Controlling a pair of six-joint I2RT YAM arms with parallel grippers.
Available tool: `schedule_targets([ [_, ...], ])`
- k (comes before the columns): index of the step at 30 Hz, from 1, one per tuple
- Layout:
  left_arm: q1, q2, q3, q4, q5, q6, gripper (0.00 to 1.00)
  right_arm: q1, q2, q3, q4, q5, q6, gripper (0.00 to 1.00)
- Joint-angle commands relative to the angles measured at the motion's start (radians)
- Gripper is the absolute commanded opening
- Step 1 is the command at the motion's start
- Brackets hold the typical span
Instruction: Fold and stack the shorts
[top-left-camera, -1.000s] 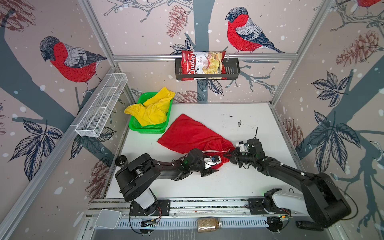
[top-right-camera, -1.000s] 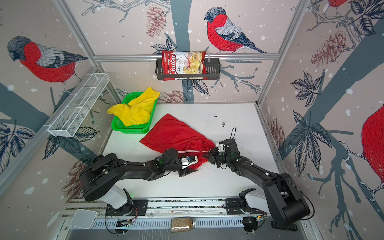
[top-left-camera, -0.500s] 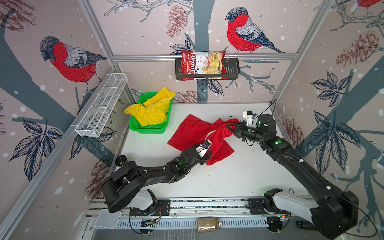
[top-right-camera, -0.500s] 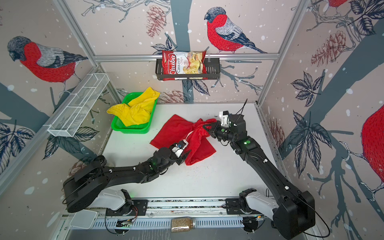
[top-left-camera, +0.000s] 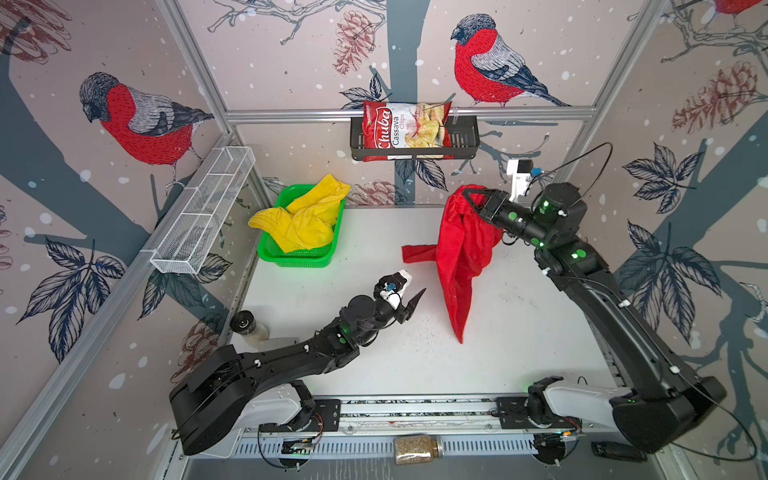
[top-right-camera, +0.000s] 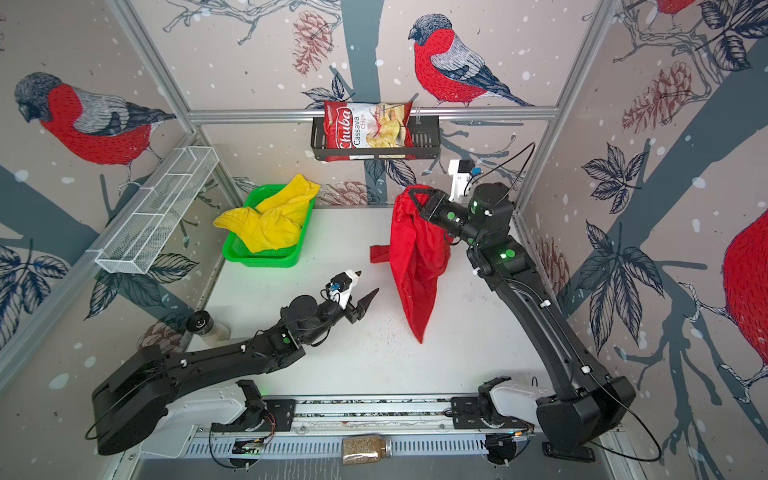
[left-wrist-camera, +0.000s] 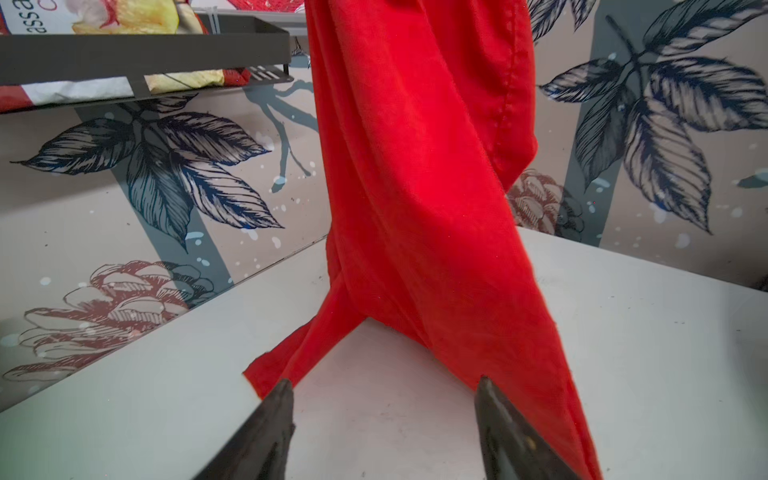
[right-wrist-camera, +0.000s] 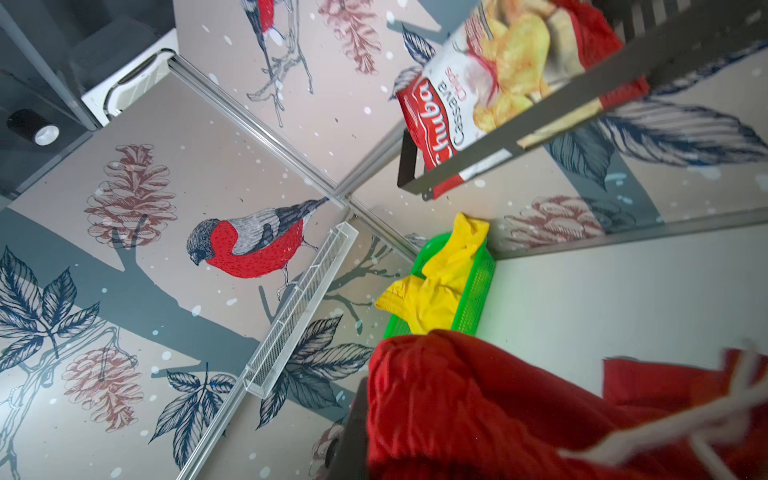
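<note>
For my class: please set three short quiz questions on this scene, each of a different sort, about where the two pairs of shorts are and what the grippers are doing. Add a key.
1. Fill in: the jaws of the left gripper stand ____, with nothing between them.
2. True or false: the yellow shorts lie crumpled in the green basket, partly spilling over its rim.
3. What holds the red shorts up by their top edge?
A. the left gripper
B. the right gripper
C. the green basket

Key: 1 open; 2 true; 3 B.
</note>
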Motion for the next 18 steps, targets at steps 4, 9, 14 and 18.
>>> schedule_targets([
  [4, 0.002, 0.031, -0.038, 0.071, 0.087, -0.078, 0.68, 0.023, 0.039, 0.118, 0.083, 0.043, -0.099, 0.06],
  [9, 0.011, 0.083, -0.068, 0.166, 0.015, -0.108, 0.72, 0.032, 0.059, 0.186, 0.077, 0.018, -0.128, 0.05],
  [14, 0.067, 0.119, -0.079, 0.207, -0.009, -0.15, 0.73, 0.034, 0.088, 0.249, 0.04, -0.021, -0.145, 0.05],
  [18, 0.119, 0.121, -0.098, 0.23, 0.017, -0.148, 0.73, 0.033, 0.092, 0.264, 0.038, -0.023, -0.156, 0.05],
])
